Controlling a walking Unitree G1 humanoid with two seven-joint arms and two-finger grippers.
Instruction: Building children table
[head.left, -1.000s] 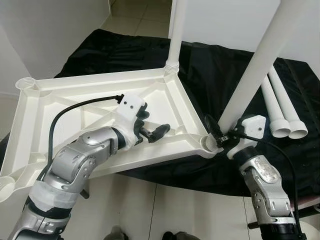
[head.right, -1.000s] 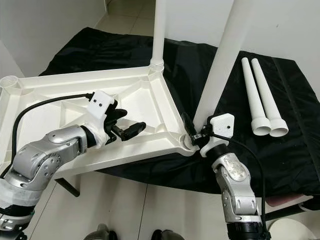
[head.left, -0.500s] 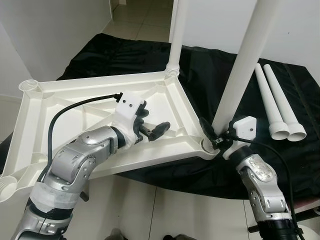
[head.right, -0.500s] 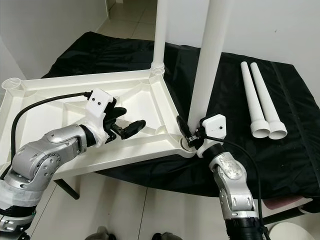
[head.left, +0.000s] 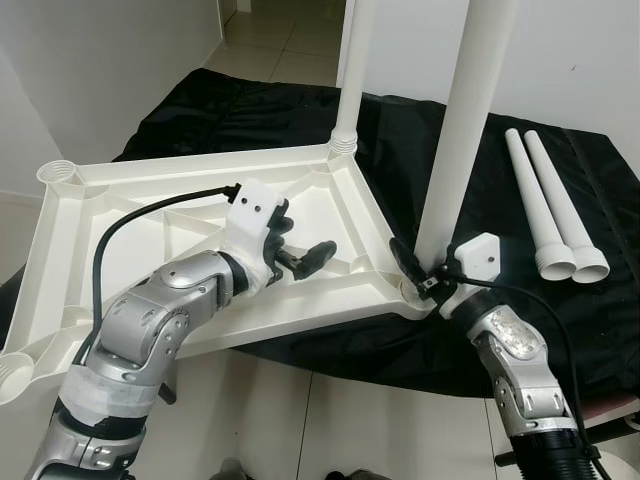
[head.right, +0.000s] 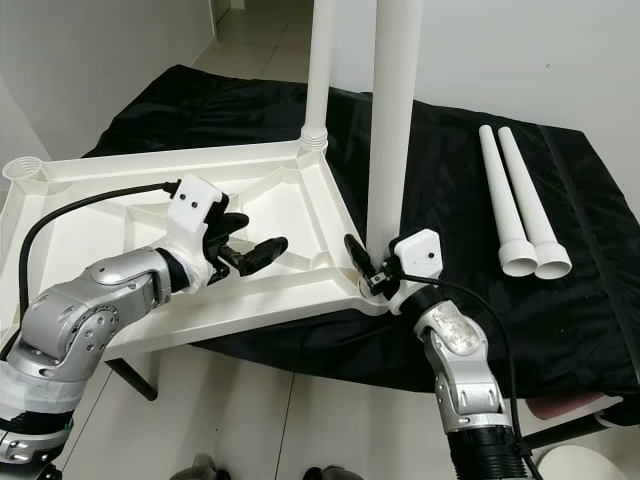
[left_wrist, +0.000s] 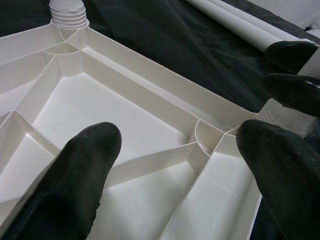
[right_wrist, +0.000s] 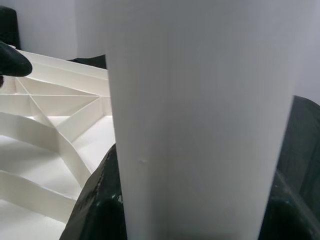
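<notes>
Since a second ago the table leg (head.left: 462, 120) in our right gripper (head.left: 418, 277) has swung from a marked lean to nearly upright, its foot now standing at the near right corner socket (head.left: 412, 293) of the upturned white tabletop (head.left: 150, 200). Our right gripper's fingers are clamped around the bottom of that leg, just above the socket; in the right wrist view the leg (right_wrist: 200, 120) sits between the two black fingers (right_wrist: 97, 200).

Our left gripper (head.left: 298, 248) hovers over the tabletop's ribbed underside, a little inside the near rim, with its fingers (left_wrist: 75, 185) spread wide and holding nothing. The ribs and the corner web lie directly under it.

A second leg (head.left: 352, 75) already stands upright in the far corner socket. Two spare legs (head.left: 555, 210) lie side by side on the black cloth (head.left: 420, 140), well apart from the tabletop's right edge, with bare cloth between. The tabletop's near edge overhangs the cloth toward the pale floor (head.left: 330, 420). Its left corner sockets (head.left: 58, 172) stand open.
</notes>
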